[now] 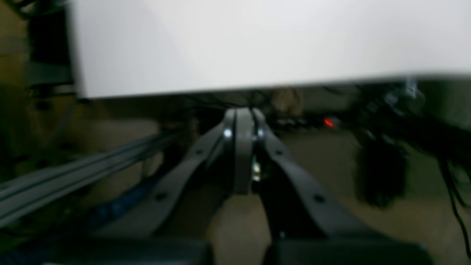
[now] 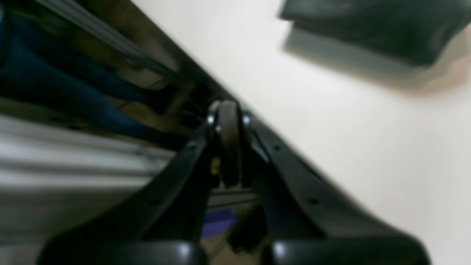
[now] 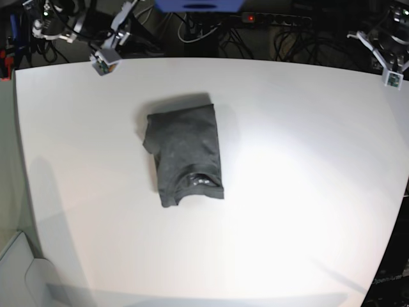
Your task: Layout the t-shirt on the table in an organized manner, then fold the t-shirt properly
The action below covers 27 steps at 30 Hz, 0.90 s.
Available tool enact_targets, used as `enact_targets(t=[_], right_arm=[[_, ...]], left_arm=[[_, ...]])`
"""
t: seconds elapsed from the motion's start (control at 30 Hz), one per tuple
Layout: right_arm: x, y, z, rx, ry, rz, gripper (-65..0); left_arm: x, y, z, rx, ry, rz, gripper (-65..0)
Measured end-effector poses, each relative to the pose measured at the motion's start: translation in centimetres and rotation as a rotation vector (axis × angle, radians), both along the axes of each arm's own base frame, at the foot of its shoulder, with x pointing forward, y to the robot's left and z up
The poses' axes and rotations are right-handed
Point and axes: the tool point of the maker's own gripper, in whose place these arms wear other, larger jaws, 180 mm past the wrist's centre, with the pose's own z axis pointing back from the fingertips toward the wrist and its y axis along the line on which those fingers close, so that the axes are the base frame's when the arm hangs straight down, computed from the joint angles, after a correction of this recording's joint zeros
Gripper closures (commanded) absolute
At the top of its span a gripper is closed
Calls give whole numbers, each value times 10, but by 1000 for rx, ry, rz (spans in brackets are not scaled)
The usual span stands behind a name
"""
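Charcoal-grey cloth, the t-shirt [image 3: 185, 156], lies folded into a compact upright rectangle on the white table [image 3: 300, 166], left of centre in the base view, collar opening toward the near edge. The left gripper [image 1: 243, 114] is clenched with nothing between its jaws; the table's edge lies just beyond its tips, off the surface. The right gripper [image 2: 228, 110] is likewise clenched and empty, poised at the table's edge, the shirt [image 2: 375, 25] well apart, ahead and to the right of its jaws.

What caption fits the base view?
Folded t-shirt lies left of center on the table; both arms are retracted at the far corners, holding nothing.
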Motion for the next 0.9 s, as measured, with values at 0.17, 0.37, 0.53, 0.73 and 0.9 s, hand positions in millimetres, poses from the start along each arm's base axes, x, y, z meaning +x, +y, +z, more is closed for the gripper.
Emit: enact_targets(t=[0.17, 0.37, 0.53, 0.73, 0.9], right_arm=[[-52, -14, -5, 38, 123, -59, 0], [-73, -42, -42, 29, 248, -220, 0], [-91, -58, -127, -98, 378, -279, 0], [-89, -54, -211, -214, 494, -288, 0], [-56, -42, -252, -173, 549, -378, 0]], left_arm=[[-28, -15, -18, -39, 89, -32, 0], [-60, -59, -76, -247, 157, -46, 0], [-86, -77, -150, -372, 311, -27, 0], [-74, -99, -220, -485, 317, 32, 0], [-51, -132, -258, -580, 360, 35, 0]])
